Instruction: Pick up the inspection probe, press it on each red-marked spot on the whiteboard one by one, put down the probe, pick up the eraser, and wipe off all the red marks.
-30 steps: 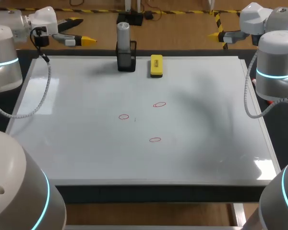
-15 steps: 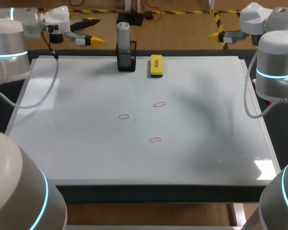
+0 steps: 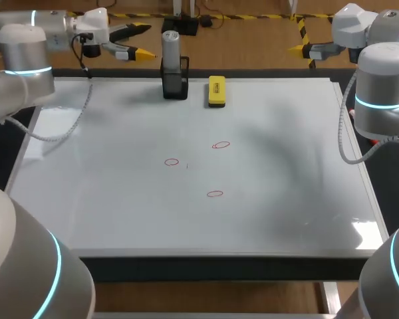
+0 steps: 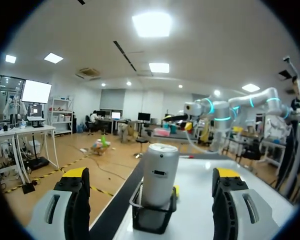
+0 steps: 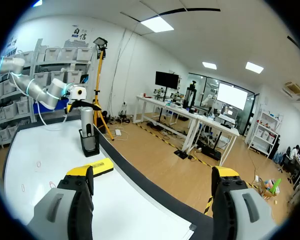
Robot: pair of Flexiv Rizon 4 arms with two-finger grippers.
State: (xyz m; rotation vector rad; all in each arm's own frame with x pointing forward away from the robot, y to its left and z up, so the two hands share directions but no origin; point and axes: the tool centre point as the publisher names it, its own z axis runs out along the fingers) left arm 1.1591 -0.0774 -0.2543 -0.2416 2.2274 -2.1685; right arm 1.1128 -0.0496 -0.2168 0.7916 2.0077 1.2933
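Note:
The inspection probe [image 3: 170, 45], a grey cylinder, stands upright in a black holder [image 3: 175, 85] at the whiteboard's [image 3: 106, 199] far edge. A yellow eraser [image 3: 217, 90] lies just right of it. Three red ovals [image 3: 171, 161] [image 3: 221, 144] [image 3: 215, 193] mark the board's middle. My left gripper [image 3: 146, 41] is open, level with the probe's top and just left of it. In the left wrist view the probe [image 4: 160, 175] stands ahead of the open gripper [image 4: 152, 173], untouched. My right gripper [image 3: 298, 38] is open beyond the far right corner; its wrist view shows the gripper [image 5: 152, 176] empty, with the eraser [image 5: 97, 167] beside it.
The board's raised frame [image 3: 206, 252] runs along the near edge. My right arm's elbow [image 3: 383, 93] hangs over the right edge. Bare board surrounds the red marks on all sides.
My left arm has swung right along the far edge, bringing its open gripper close to the probe. The right arm, probe, eraser and marks are unchanged.

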